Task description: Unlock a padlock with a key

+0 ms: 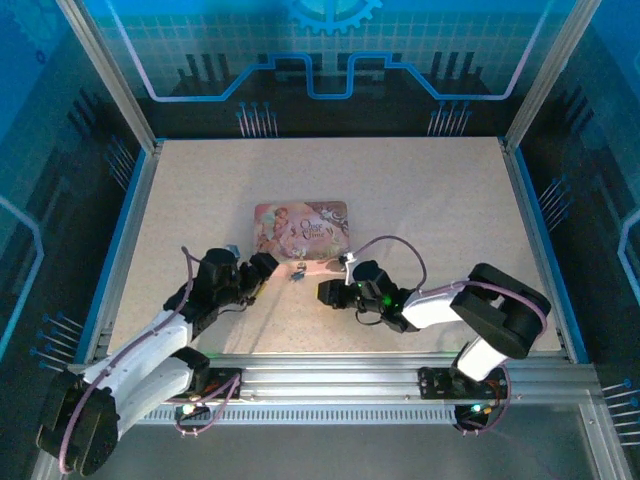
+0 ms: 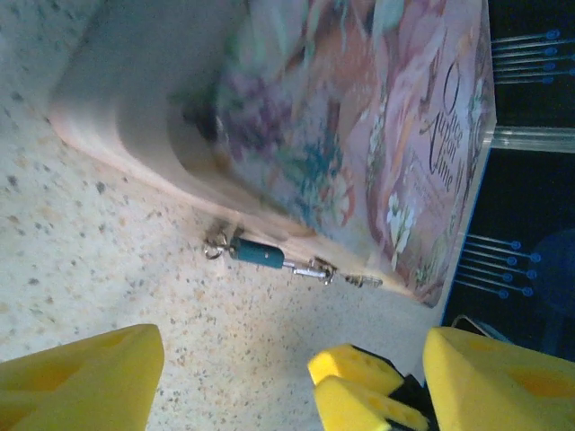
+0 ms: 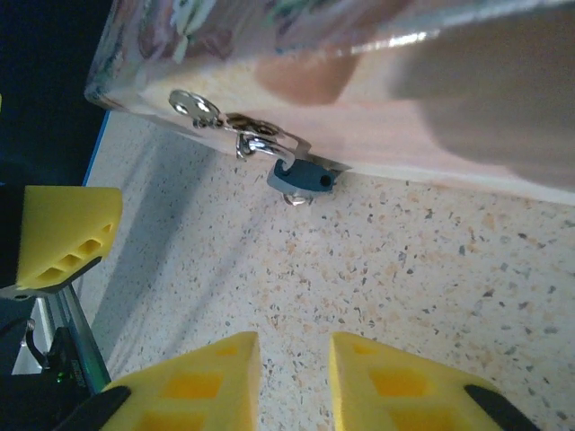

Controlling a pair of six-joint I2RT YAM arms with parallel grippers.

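1. Speckled tabletop [image 1: 420,200], pink box [image 1: 300,226] mid-table; padlock [image 3: 301,177] lies touching the box edge, just ahead of both sets of fingertips.
2. Left gripper [image 2: 292,346] gapes wide, empty; right gripper [image 3: 294,346] is narrowly parted, empty.
3. Key: I cannot tell it from the silvery bits [image 3: 193,106] beside the lock.
4. Step, I judge: nothing gripped; next needs a fine pinch on lock and key.

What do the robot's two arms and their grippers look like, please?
The left arm and right arm share black joint housings and white link shells. A thin purplish cable loops along each. Small green lights glow by the right wrist and at both bases. The left gripper and right gripper carry blocky yellow fingers with rectangular recesses.
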